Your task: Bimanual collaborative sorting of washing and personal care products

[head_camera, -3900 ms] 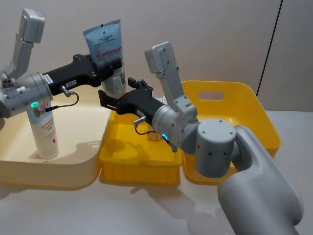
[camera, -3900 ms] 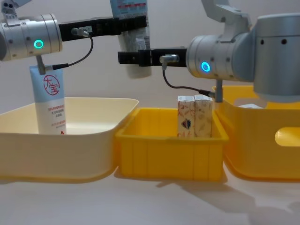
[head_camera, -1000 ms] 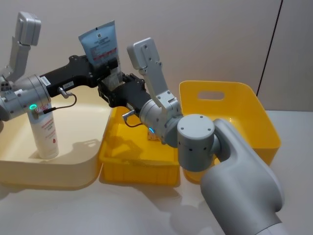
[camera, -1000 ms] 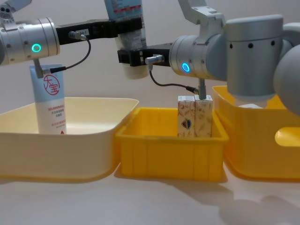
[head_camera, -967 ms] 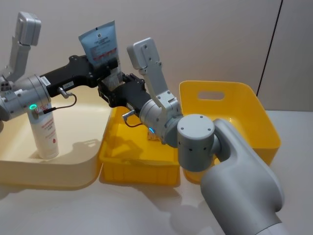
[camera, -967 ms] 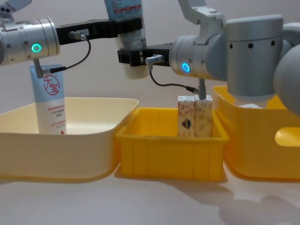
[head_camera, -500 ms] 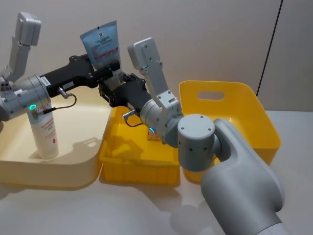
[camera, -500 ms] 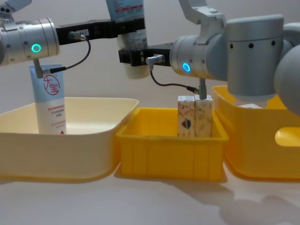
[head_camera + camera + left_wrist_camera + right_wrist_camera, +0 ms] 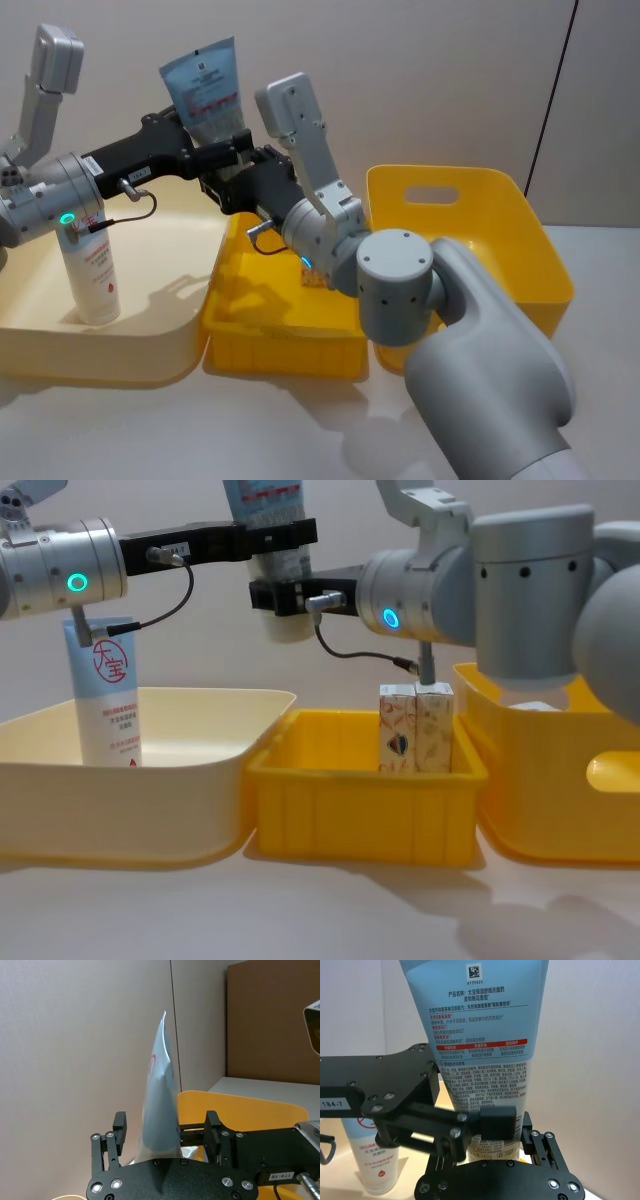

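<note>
A light-blue squeeze tube [image 9: 203,88] with a red band hangs cap-down above the gap between the bins. My left gripper [image 9: 225,140] is open around its middle [image 9: 283,535]. My right gripper [image 9: 272,592] is closed on it lower down, just above the white cap [image 9: 284,626]. The right wrist view shows the printed tube [image 9: 480,1035] with a left finger [image 9: 497,1117] in front of it. A second tube [image 9: 105,695] with a red circle logo stands in the cream bin [image 9: 190,780]. Two pale cartons [image 9: 415,730] stand upright in the small yellow bin [image 9: 360,810].
A large yellow bin [image 9: 520,240] with a handle slot sits at the right, touching the small yellow bin [image 9: 270,335]. The cream bin [image 9: 120,355] is at the left. Bare tabletop lies in front of the bins, and a wall stands close behind.
My right gripper has shifted slightly left, and the tube's cap moved with it, tilting the tube's top further left. The left arm has barely moved.
</note>
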You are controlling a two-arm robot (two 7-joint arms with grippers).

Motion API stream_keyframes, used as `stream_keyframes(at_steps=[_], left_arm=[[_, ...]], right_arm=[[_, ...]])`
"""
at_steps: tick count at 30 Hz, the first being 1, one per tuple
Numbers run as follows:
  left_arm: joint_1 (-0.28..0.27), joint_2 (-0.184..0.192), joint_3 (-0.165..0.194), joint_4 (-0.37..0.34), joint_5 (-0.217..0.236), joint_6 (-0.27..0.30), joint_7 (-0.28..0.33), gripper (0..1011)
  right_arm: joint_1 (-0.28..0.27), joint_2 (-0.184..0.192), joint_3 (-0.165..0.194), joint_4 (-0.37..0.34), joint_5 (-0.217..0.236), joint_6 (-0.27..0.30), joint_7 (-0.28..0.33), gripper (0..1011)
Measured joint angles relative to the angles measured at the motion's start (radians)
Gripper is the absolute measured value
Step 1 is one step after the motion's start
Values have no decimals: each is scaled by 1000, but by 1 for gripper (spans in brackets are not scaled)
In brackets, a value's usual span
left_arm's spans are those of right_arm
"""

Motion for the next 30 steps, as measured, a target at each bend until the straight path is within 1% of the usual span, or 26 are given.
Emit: stream_keyframes(at_steps=[1,2,5,6,10,14,16,18,20,22,25,26,30], left_arm=[[0,0,0,0,0,0,0,959],[0,0,0,0,0,0,0,1002],[0,0,0,0,0,0,0,1003],[0,0,0,0,0,0,0,1003],[0,0,0,0,0,0,0,1003],[0,0,0,0,0,0,0,1004],[0,0,0,0,0,0,0,1003],[0,0,0,0,0,0,0,1004],[0,0,0,0,0,0,0,1003],[0,0,0,0,0,0,0,1003],[0,0,0,0,0,0,0,1003],[0,0,0,0,0,0,0,1003],[0,0,0,0,0,0,0,1003]], right_arm=[[2,-1,-1,1,-4,-1,-4,616],[4,-1,-2,2,-7,-2,-7,616],[8,-1,-6,0,-24,-2,-25,617],[8,2,-7,-9,-33,1,-34,616],[0,15,-6,-38,-49,16,-51,617],[-25,48,4,-100,-72,53,-69,616],[-36,61,9,-122,-78,65,-73,617],[-54,85,17,-161,-86,84,-75,617],[-66,101,24,-183,-91,100,-75,616],[-93,138,41,-233,-99,127,-74,616],[-111,163,54,-265,-104,148,-73,617],[-125,181,66,-288,-107,160,-73,616],[-146,206,88,-323,-112,181,-77,616]])
